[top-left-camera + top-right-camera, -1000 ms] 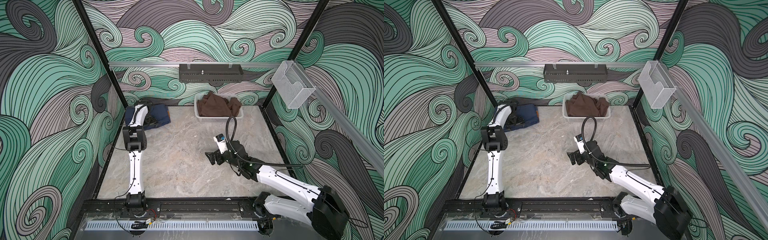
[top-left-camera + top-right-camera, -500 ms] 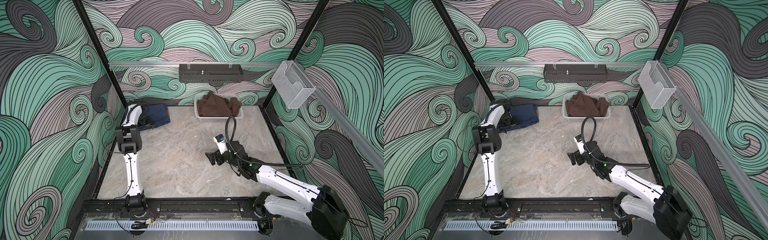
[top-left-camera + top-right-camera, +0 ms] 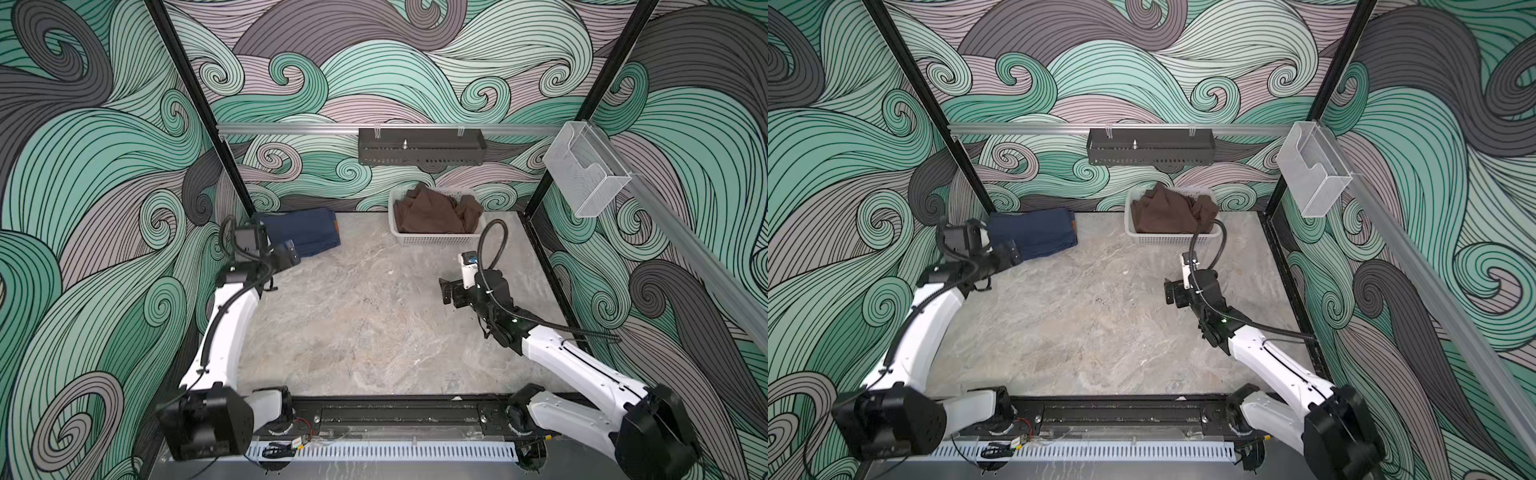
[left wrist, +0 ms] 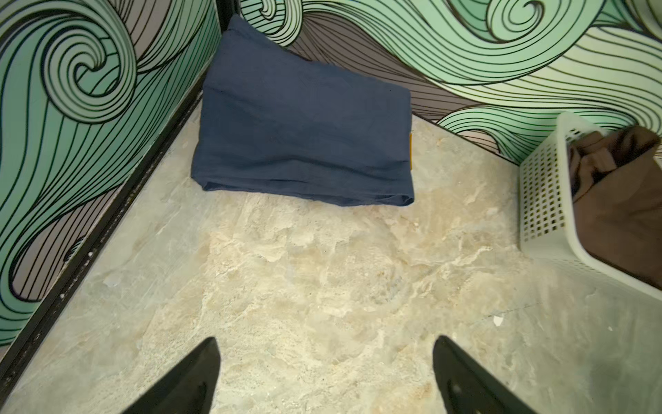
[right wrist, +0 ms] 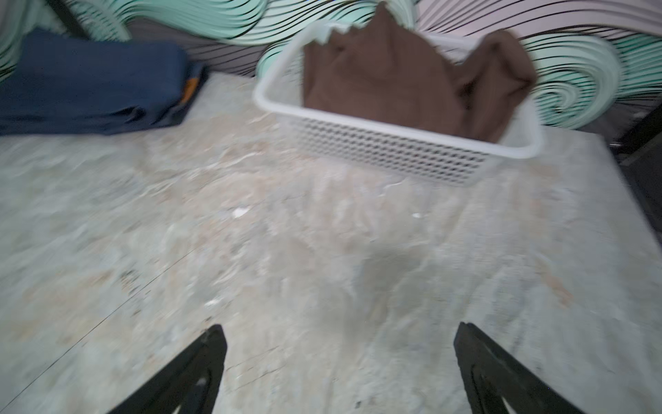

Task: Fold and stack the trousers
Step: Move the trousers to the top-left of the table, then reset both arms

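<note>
The jeans (image 3: 307, 230) lay folded at upper left. The left gripper (image 4: 326, 340) and right gripper (image 5: 340, 326) gaped wide, empty. The brown garment (image 3: 430, 212) likely wanted a high pinch, lifted clear of the basket (image 3: 436, 240) rim.

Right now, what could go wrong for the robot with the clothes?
1. The open left pincer hangs near the folded trousers. If it swings away carelessly, it might snag an edge and spoil the fold.
2. The brown garment lies bunched in the white basket, poking above the rim. If the open right pincer pulls it out, the basket may drag or tip along.
</note>
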Robot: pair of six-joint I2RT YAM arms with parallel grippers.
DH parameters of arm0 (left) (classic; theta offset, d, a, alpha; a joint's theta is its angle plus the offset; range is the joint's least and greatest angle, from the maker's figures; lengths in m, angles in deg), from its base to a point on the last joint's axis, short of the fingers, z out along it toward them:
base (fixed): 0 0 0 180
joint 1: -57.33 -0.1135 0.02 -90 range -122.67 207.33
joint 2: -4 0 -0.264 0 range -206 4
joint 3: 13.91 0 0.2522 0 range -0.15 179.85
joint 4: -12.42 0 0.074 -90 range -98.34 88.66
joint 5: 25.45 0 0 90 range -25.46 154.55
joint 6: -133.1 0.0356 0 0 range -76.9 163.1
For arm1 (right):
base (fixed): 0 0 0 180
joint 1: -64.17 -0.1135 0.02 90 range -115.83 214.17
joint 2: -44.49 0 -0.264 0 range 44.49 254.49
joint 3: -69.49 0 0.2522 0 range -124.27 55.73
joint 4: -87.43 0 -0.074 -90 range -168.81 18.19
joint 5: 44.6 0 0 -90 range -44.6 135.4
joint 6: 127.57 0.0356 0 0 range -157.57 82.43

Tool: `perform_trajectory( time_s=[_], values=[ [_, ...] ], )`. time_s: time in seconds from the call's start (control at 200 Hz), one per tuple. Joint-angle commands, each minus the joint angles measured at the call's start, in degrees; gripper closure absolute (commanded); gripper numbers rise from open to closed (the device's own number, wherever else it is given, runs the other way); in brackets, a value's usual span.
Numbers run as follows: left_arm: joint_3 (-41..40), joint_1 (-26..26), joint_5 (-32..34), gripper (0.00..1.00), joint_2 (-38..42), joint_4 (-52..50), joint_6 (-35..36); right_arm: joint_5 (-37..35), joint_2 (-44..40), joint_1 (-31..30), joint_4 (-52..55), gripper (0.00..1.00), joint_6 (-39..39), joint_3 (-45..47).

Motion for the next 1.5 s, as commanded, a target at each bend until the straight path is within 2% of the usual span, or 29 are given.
perform_trajectory(
  time_s=[0.0, 0.105, 0.265, 0.495, 0.76, 1.011, 1.216, 1.316, 1.426, 1.496],
  values=[
    [-8.09, -0.38, 6.74, 0.05, 3.61, 16.02, -0.75, -8.15, -3.44, 4.63, -6.34, 0.0, -2.17, 3.58],
    [-13.8, -0.34, 11.76, 0.05, 5.54, 19.57, -1.75, -11.85, -5.29, 8.44, -11.84, 0.0, -5.75, 8.39],
    [-19.23, -0.39, 16.7, 0.05, 6.36, 21.07, -3.46, -13.31, -5.45, 13.53, -18.71, 0.0, -6.17, 15.47],
    [-26.22, -0.39, 22.99, 0.06, 7.89, 26.97, -5.56, -7.95, -2.17, 20.01, -28.77, 0.0, -4.37, 22.48],
    [-30.82, -0.39, 26.42, 0.08, 7.19, 33.45, -6.15, -1.62, 6.27, 23.76, -39.1, 0.0, -3.49, 21.79],
    [-33.9, -0.39, 27.75, 0.08, 3.21, 40.71, -5.47, 1.59, 18.26, 24.78, -48.68, 0.0, -3.19, 18.55],
    [-35.23, -0.35, 26.01, 0.06, -2.46, 48.16, -3.09, 2.43, 28.63, 25.03, -57.73, 0.0, -3.59, 17.56],
    [-36.52, -0.39, 26.21, 0.06, -5.36, 53.8, -1.78, 3.25, 26.73, 25.13, -48.86, 0.0, -3.39, 14.67],
    [-36.02, -0.28, 22.65, 0.07, -7.25, 56.79, 1.93, 3.91, 27.68, 25.22, -48.17, 0.0, -3.69, 13.5],
    [-37.33, -0.38, 21.59, 0.06, -9.74, 62.6, 3.21, 4.09, 27.72, 25.21, -47.97, 0.01, -3.73, 13.44]
  ],
)
